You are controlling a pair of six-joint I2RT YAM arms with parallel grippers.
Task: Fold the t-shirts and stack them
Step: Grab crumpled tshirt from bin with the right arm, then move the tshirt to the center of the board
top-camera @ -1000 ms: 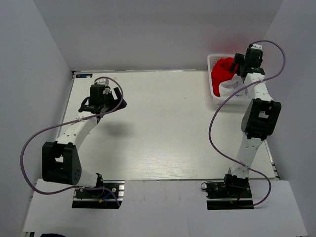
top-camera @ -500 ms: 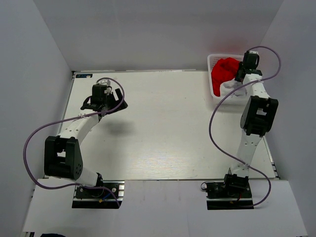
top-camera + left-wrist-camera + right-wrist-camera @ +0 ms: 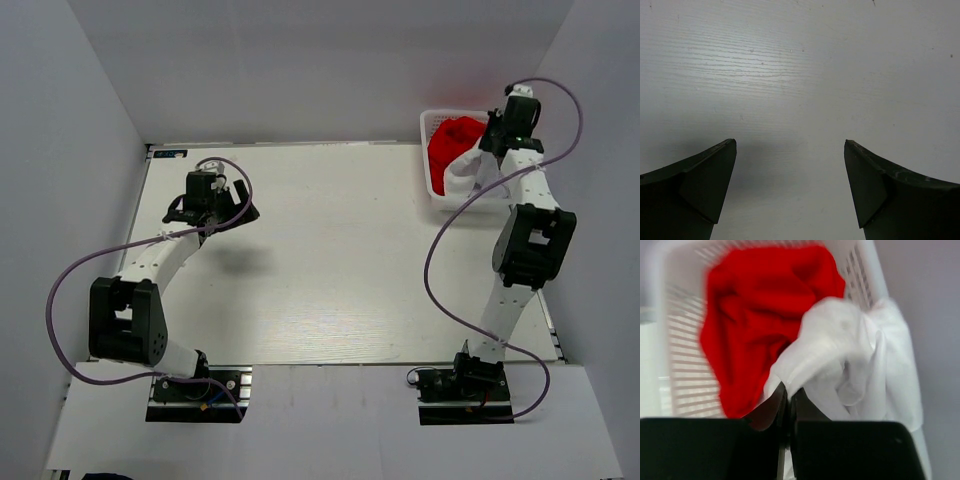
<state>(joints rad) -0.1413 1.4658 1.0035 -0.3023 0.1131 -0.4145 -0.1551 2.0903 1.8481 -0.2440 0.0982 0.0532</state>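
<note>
While your right gripper is clamped on the white shirt, the red shirt lies at its 11 o'clock, both in the basket at 2 o'clock on the table. Your left gripper hangs spread apart above it at 10 o'clock.

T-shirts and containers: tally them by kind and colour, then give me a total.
red t-shirt: 1
white t-shirt: 1
white lattice basket: 1
Total: 3
</note>
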